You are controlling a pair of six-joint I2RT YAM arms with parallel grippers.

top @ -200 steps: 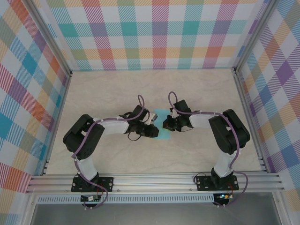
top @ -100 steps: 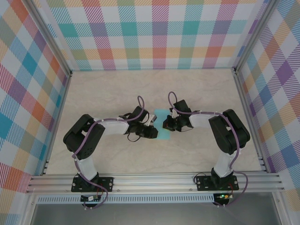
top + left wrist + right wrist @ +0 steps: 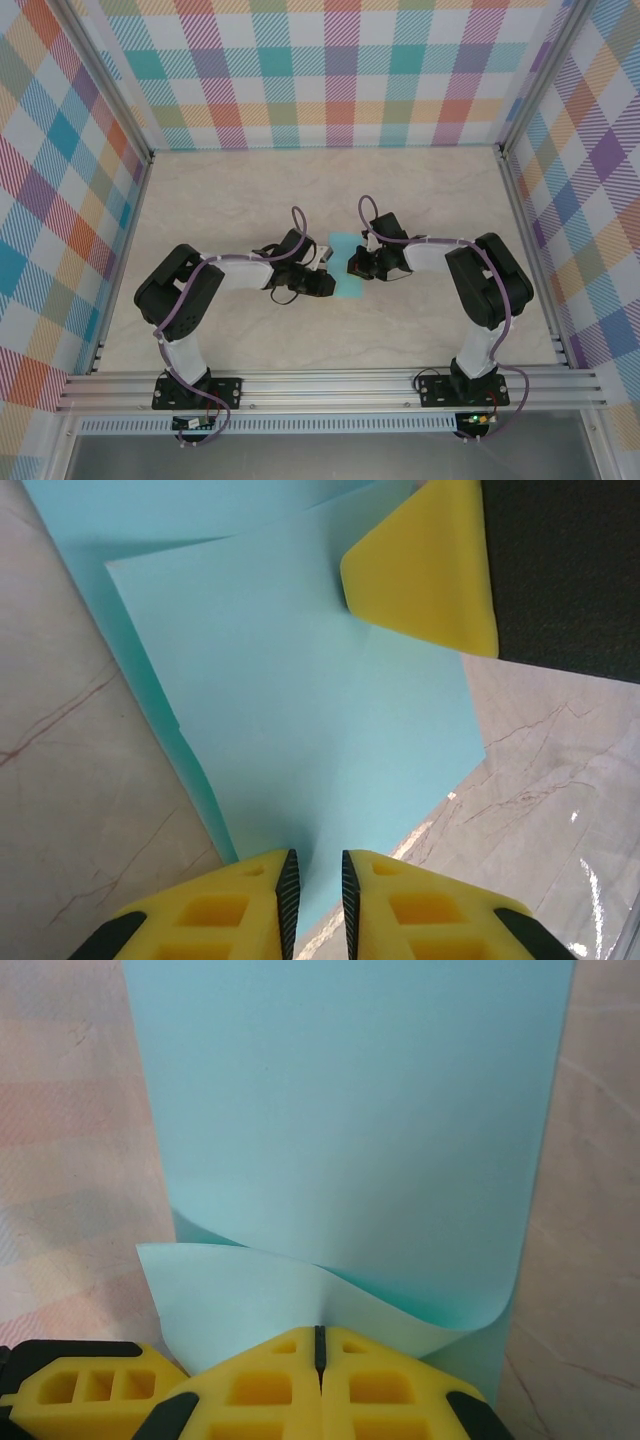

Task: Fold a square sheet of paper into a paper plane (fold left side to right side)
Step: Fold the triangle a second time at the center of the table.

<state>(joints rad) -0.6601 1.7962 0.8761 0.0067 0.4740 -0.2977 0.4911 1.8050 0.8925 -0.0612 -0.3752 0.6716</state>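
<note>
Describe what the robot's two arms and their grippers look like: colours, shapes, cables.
The left arm and right arm have bulky black joints with pale grey links, each on a black base plate. A purple cable loops along each arm. The left gripper and right gripper have yellow wedge-shaped fingers with rectangular cut-outs, black pads on the inner faces.

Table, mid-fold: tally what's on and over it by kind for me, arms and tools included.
turquoise paper sheet: 1
arms: 2 (left arm, right arm)
tools: 2 (left tool, right tool)
Total: 5
</note>
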